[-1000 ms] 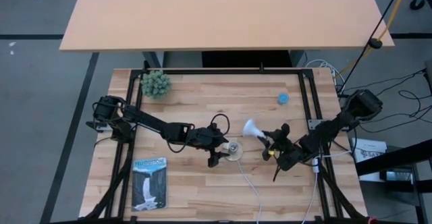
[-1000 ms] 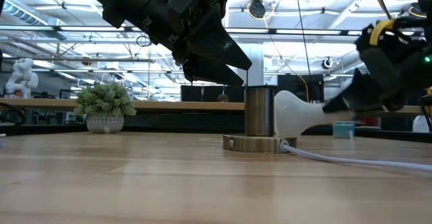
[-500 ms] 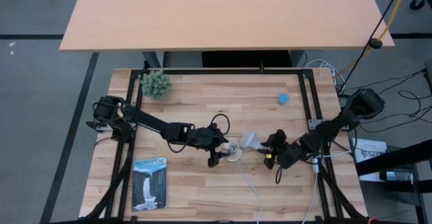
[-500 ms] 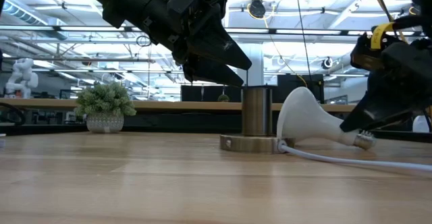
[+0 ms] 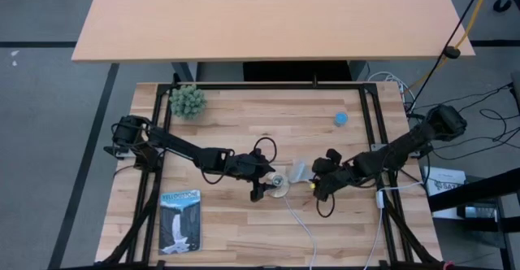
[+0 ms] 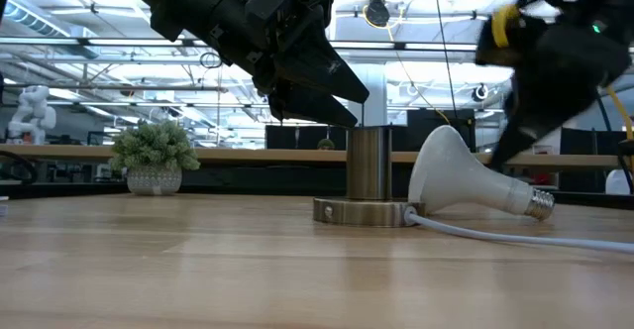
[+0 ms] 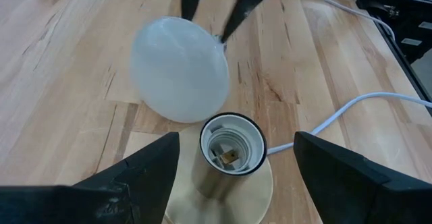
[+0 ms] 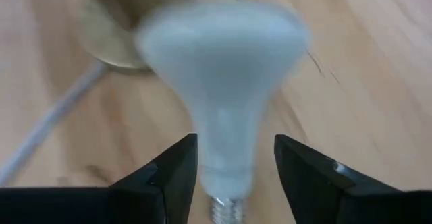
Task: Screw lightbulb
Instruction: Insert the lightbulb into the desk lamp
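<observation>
Now the lightbulb point(image 6: 466, 182) lies sideways on the table, seemingly released, between the right gripper's point(image 8: 233, 166) parted fingers.

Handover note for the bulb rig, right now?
Left gripper: open, hovering over the socket.
Right gripper: open, fingers either side of the bulb's neck, not gripping.
Bulb: lying on its side on the table, dome beside the socket, screw base pointing away.
Done: nothing screwed in; socket empty.
Left: pick up the bulb, turn its base to the socket, screw it in.
</observation>
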